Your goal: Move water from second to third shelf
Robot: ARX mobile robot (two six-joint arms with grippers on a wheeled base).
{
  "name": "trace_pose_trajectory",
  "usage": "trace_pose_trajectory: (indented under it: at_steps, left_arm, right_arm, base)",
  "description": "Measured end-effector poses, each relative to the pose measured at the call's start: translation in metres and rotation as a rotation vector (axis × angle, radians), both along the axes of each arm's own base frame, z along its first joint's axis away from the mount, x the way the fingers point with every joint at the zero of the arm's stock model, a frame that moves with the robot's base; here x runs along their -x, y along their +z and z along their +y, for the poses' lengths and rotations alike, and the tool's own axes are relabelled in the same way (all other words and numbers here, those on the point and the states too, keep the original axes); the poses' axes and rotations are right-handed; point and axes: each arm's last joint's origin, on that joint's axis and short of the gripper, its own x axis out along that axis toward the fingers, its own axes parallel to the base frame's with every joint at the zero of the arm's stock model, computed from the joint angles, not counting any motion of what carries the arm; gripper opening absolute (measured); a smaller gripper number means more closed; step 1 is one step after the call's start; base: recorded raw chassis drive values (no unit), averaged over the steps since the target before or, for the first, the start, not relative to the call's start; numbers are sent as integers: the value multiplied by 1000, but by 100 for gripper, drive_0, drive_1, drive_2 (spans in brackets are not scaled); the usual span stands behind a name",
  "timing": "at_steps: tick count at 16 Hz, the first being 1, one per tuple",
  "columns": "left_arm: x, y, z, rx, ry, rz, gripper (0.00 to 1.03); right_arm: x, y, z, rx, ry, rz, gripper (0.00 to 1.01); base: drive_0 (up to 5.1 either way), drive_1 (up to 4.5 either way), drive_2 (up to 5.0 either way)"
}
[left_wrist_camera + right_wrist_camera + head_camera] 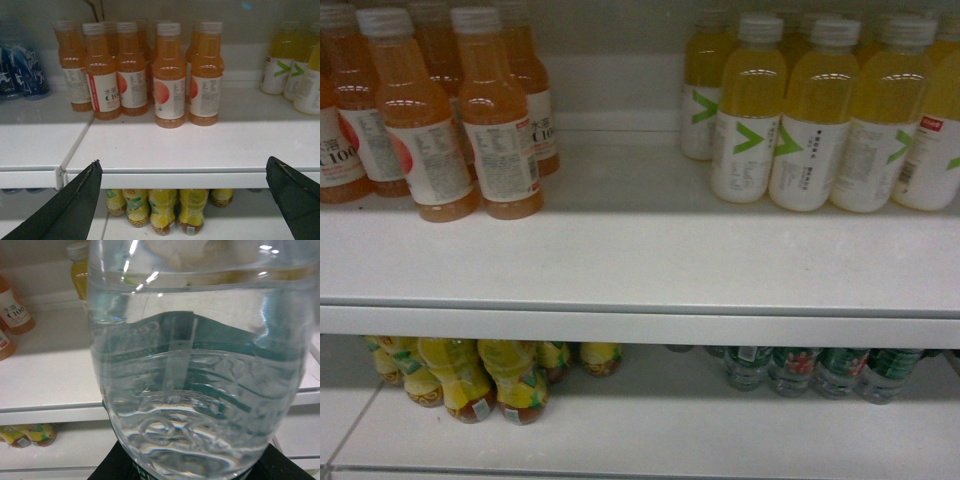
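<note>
A clear ribbed bottle of water (200, 365) with a green label fills the right wrist view, very close to the camera. My right gripper (192, 467) is shut on it, its black fingers (107, 467) showing at the bottle's lower sides. Behind the bottle runs a white shelf (45, 375). More water bottles (795, 370) with green labels stand in a row on the lower shelf at the right of the head view. My left gripper (182, 200) hangs open in front of a shelf edge (190, 177), holding nothing. Neither gripper shows in the head view.
Orange drink bottles (500, 120) stand at the left of the upper shelf (640, 260) and yellow drink bottles (810, 120) at the right. Yellow-labelled tea bottles (470, 380) stand on the lower shelf at the left. Blue bottles (22, 70) stand far left in the left wrist view.
</note>
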Motion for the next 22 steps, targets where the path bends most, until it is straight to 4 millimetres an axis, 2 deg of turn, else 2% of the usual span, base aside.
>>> trace_pose_trajectory:
  at_steps: [22]
  left_arm:
    - [0, 0, 0, 0, 0, -2, 98]
  right_arm:
    - [0, 0, 0, -1, 4, -4, 36]
  base:
    - [-501, 245, 245]
